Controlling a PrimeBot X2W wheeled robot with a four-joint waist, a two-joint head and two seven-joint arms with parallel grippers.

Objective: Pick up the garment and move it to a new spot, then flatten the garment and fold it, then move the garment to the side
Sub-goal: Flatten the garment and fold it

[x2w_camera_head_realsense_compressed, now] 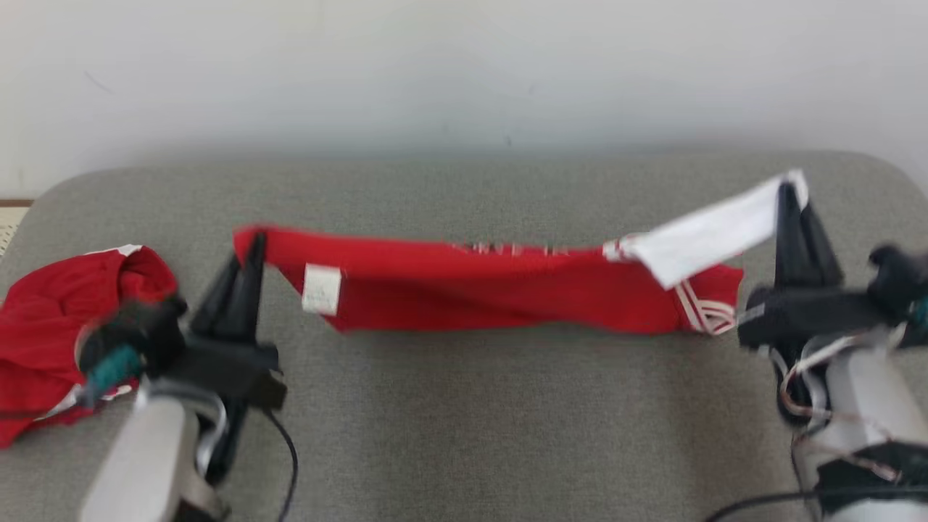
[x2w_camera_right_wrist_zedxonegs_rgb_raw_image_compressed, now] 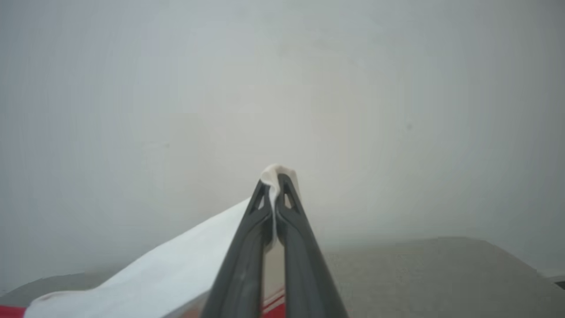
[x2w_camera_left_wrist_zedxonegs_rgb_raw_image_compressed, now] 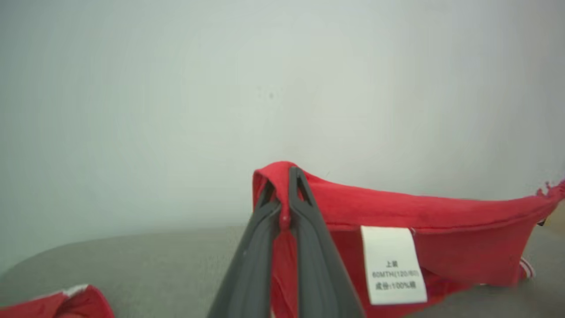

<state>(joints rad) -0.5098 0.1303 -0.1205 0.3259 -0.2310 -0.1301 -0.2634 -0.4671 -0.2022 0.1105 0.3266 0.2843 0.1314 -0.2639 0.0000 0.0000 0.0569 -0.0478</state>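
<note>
Hanging in mid-air between the two hands, the red cotton garment with striped trim (x2w_camera_head_realsense_compressed: 478, 290) is stretched out like a banner over the grey fabric-covered surface (x2w_camera_head_realsense_compressed: 464, 413). The left hand (x2w_camera_head_realsense_compressed: 251, 243) has its two dark fingers pressed together on a red corner. The right hand (x2w_camera_head_realsense_compressed: 789, 192) is pinching the tip of the garment's white sleeve (x2w_camera_head_realsense_compressed: 707, 235), a bit higher than the other end. A white care label (x2w_camera_head_realsense_compressed: 321, 288) dangles near the left grip.

Progress-wise, I'd say the pick-up is done and we're somewhere in the move-to-a-new-spot part, or maybe lining up to lay it down. The cloth is bunched into a narrow band rather than spread open, and I can't tell whether its lower edge brushes the surface. So flattening hasn't really happened yet, and the fold and the final shift to the side are left too. That's most of the job, honestly.

A second crumpled red garment (x2w_camera_head_realsense_compressed: 65, 326) lies at the left end of the surface, just beside the left arm. It isn't folded either, and it looks like a separate piece to me.
</note>
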